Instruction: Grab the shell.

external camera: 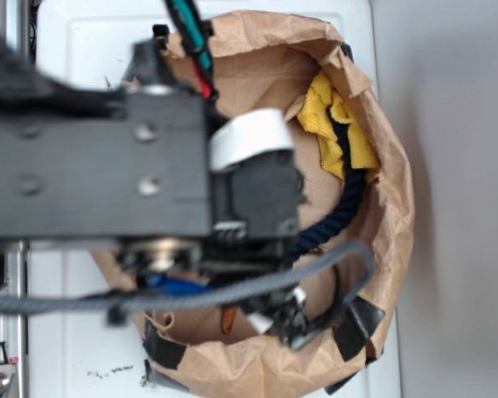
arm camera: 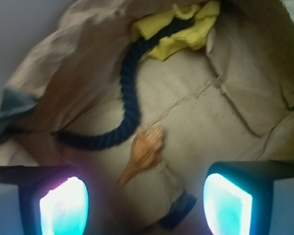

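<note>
The shell (arm camera: 144, 150) is a small orange-brown spiral with a narrow tail pointing down-left; it lies on the brown paper floor of the bag (arm camera: 225, 112), beyond the gap of my gripper (arm camera: 146, 203). Both glowing fingers (arm camera: 63, 205) stand wide apart with nothing between them, so the gripper is open. In the exterior view only an orange sliver of the shell (external camera: 229, 319) shows under the arm, and the gripper (external camera: 278, 319) is still high above the bag (external camera: 390, 224) floor.
A dark navy rope (arm camera: 128, 88) curves from the yellow cloth (arm camera: 179, 32) down to just left of the shell. A dark tape piece (arm camera: 180, 208) lies on the paper near the right finger. Crumpled bag walls rise all round. The rope (external camera: 336, 211) and cloth (external camera: 336, 124) sit at the right.
</note>
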`<state>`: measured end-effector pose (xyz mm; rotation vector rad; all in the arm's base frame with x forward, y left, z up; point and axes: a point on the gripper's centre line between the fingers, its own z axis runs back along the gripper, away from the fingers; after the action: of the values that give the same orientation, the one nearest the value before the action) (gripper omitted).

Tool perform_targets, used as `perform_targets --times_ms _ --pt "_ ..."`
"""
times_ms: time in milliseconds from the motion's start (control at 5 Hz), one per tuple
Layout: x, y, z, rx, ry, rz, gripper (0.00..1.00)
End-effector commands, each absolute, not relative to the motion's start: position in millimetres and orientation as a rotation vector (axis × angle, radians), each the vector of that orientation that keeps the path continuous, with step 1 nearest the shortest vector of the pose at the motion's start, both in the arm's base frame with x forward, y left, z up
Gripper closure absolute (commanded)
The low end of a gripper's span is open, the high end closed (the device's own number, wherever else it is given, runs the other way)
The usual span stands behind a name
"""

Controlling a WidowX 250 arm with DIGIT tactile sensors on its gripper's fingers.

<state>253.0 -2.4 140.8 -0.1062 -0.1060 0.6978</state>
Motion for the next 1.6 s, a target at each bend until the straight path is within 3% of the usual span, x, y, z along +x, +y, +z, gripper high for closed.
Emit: perform_targets --times_ms 0,600,1000,1400 --pt "261 22 139 -0.075 -0.128 0.750 0.00" --pt "261 22 139 -0.075 -0.128 0.750 0.00" --pt "271 5 95 -0.012 -0.141 0.726 0.00" --pt "258 -5 71 -0.067 -0.131 0.657 0.00"
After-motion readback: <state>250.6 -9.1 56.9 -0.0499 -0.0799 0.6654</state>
